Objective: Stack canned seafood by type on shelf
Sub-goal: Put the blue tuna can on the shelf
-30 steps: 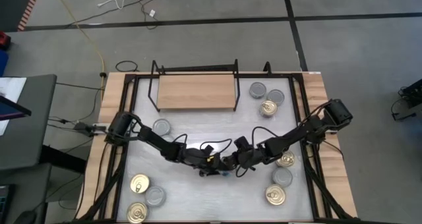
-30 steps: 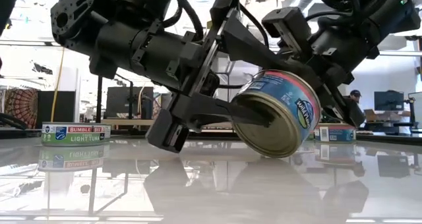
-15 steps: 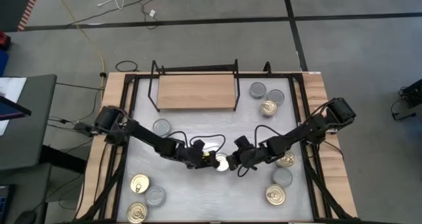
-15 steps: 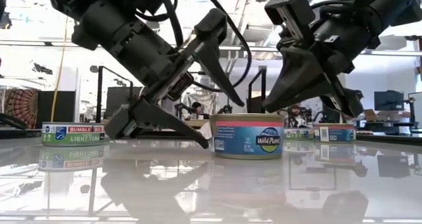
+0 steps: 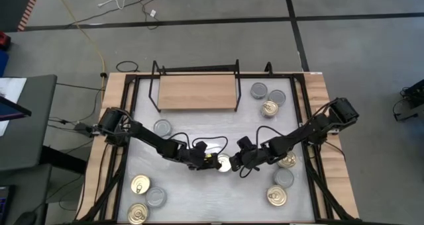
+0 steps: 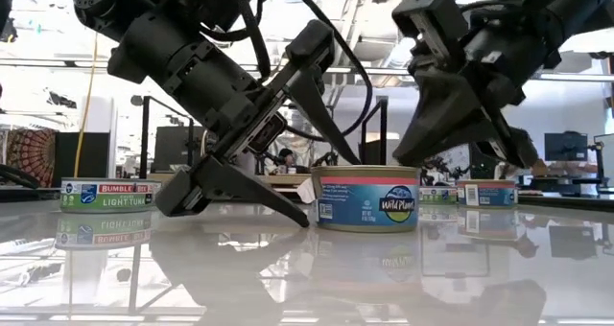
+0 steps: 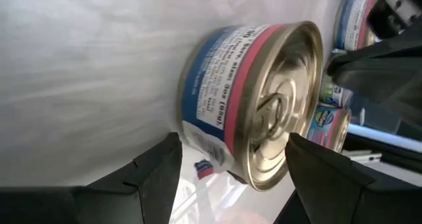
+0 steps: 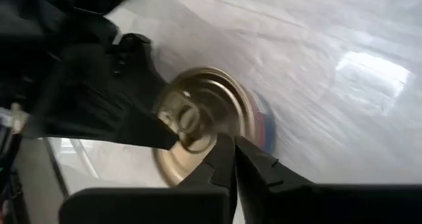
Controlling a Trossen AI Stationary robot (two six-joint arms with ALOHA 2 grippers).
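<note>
High view, frame centre: gold-topped tin point(image 5: 224, 163) upright on white table point(image 5: 199, 126), between both tools. Left tool point(image 5: 211, 161) fingers apart, flanking tin without gripping. Right tool point(image 5: 238, 164) fingers nearly together, just above tin. Shelf point(image 5: 197, 92) upper centre, bare.

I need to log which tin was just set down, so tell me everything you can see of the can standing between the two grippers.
The can is a short round metal tin with a gold top and ring pull, its label pink and blue, reading "Wild Planet". It stands upright on the glossy white tabletop, mid-table in front of the shelf. The open left gripper sits beside it; the right gripper hangs close above. Neither clearly touches it.
</note>
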